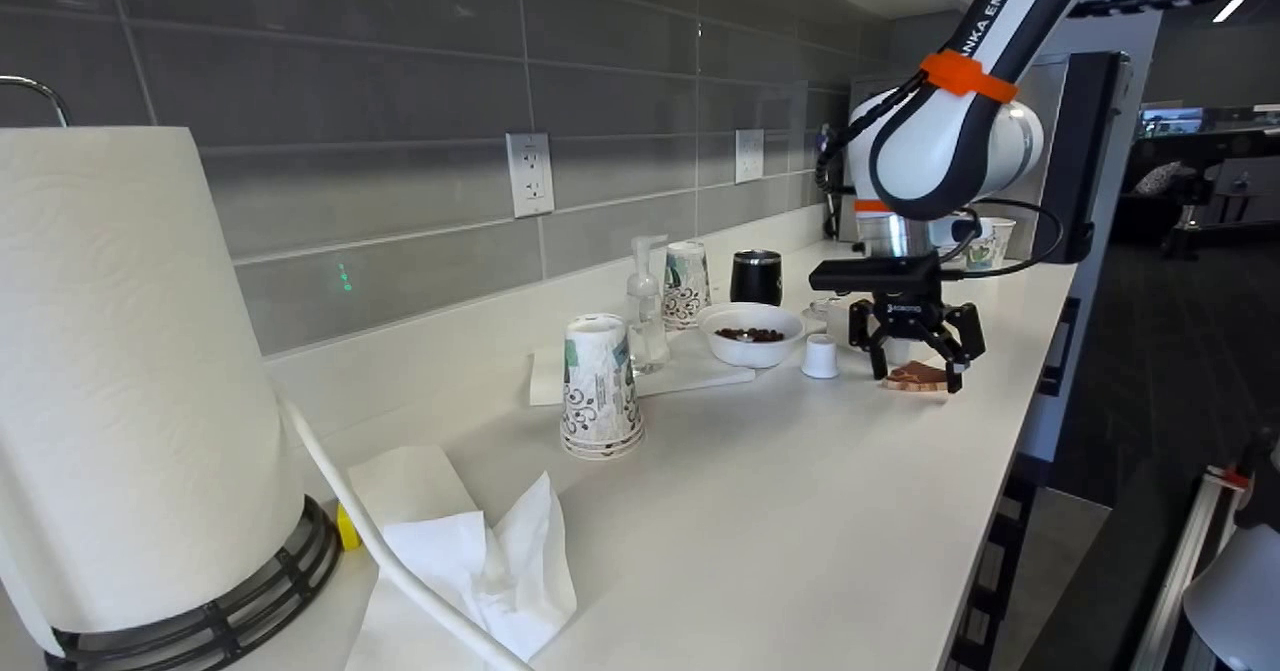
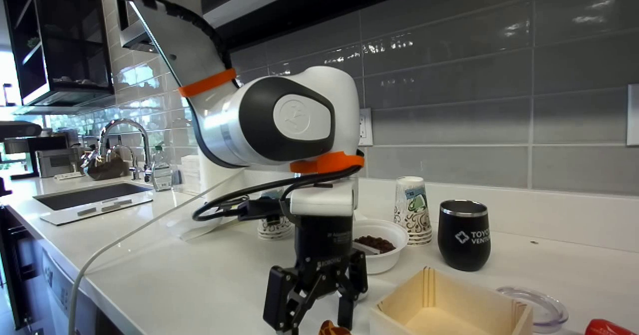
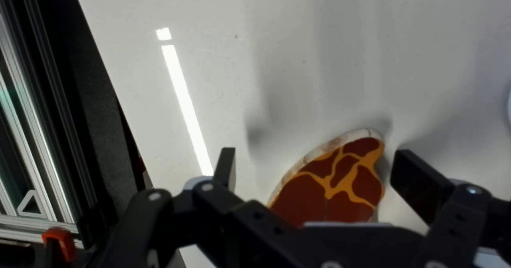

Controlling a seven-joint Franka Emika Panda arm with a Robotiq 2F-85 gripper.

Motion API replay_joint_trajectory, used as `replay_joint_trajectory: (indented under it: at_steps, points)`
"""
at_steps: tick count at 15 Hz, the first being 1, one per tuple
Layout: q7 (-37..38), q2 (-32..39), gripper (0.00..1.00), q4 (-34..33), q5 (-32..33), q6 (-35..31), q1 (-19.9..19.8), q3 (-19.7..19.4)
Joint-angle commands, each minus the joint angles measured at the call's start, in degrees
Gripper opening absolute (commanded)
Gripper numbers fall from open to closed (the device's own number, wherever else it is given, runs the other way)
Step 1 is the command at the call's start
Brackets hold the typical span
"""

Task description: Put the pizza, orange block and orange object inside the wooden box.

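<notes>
The pizza (image 3: 331, 184), a flat dark-red and orange piece with a pale edge, lies on the white counter. It shows in both exterior views, low between the fingers (image 1: 912, 379) and partly cut off at the bottom edge (image 2: 333, 329) of the second. My gripper (image 3: 315, 163) is open around it, one finger on each side, with gaps on both sides; the gripper body hides its near part. The gripper points down in both exterior views (image 1: 917, 383) (image 2: 315, 329). The pale wooden box (image 2: 464, 297) stands beside the gripper; its visible inside holds nothing. I see no orange block or orange object.
A white bowl (image 2: 387, 262) with brown bits, a black tumbler (image 2: 464, 235) and stacked paper cups (image 2: 413, 210) stand by the wall. A clear lid (image 2: 541, 307) and a red item (image 2: 606, 327) lie near the box. A small white cup (image 1: 820, 358) stands near the gripper.
</notes>
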State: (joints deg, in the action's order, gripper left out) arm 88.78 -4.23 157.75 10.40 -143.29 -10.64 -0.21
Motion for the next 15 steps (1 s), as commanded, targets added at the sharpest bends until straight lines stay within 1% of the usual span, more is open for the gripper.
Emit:
replay_joint_trajectory:
  at_steps: [1,5,13,14,15]
  points:
    - [6.4,1.08,1.0,-0.06,5.37,-1.89,0.42,-1.1]
    - [10.74,0.96,1.0,-0.06,9.3,-1.95,0.48,-1.29]
    - [17.57,2.63,1.0,-0.05,14.1,-2.91,1.16,-1.38]
    - [18.66,2.81,0.75,-0.05,15.1,-3.16,1.19,-1.46]
    - [19.69,2.91,0.74,-0.06,15.95,-3.39,1.24,-1.57]
